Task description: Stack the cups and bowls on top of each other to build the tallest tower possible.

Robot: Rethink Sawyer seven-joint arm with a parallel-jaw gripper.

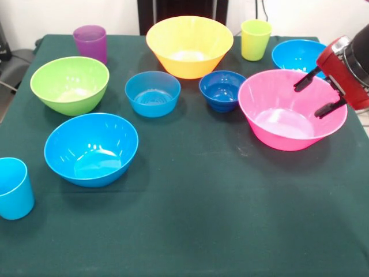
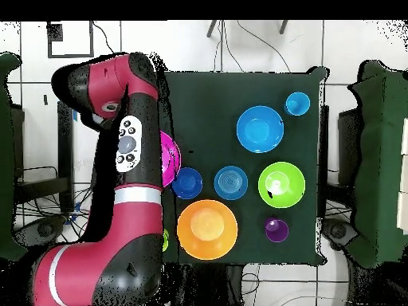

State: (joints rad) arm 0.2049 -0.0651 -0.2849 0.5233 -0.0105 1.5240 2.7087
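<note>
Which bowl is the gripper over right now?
The big pink bowl. The gripper hangs open above its right side in the front view; every other bowl, including the orange one and the small dark-blue one, sits clear of it.

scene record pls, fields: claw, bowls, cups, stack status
claw: claw open, over the big pink bowl, holding nothing
bowls: big orange bowl, green bowl, two medium blue bowls, small light-blue bowl, small dark-blue bowl; all upright, all separate
cups: purple cup, yellow-green cup, light blue cup, all upright
stack status: nothing stacked yet
surface: green tablecloth
</note>
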